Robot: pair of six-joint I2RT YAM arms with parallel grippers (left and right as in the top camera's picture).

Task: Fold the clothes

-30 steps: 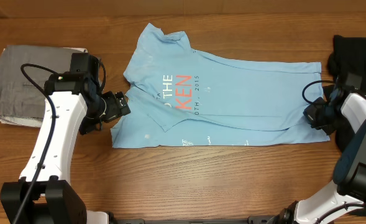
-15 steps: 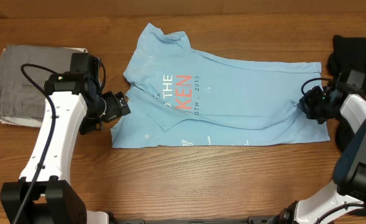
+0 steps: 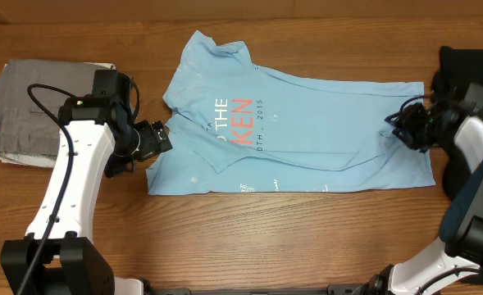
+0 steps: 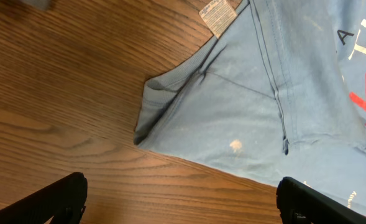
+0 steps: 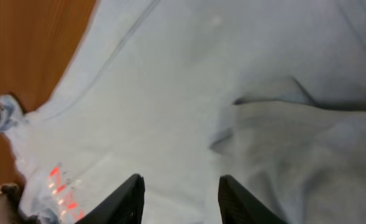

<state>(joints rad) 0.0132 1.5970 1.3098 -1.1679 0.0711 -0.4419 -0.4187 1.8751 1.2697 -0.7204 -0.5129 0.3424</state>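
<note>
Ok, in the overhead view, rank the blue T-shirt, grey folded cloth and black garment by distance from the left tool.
1. Blue T-shirt, just beside the left tool.
2. Grey folded cloth, behind it at far left.
3. Black garment, far right.

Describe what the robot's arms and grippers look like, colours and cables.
The left arm and right arm have white links and black joints. The left gripper and right gripper are black and two-fingered. Loose black cables loop along each arm.
</note>
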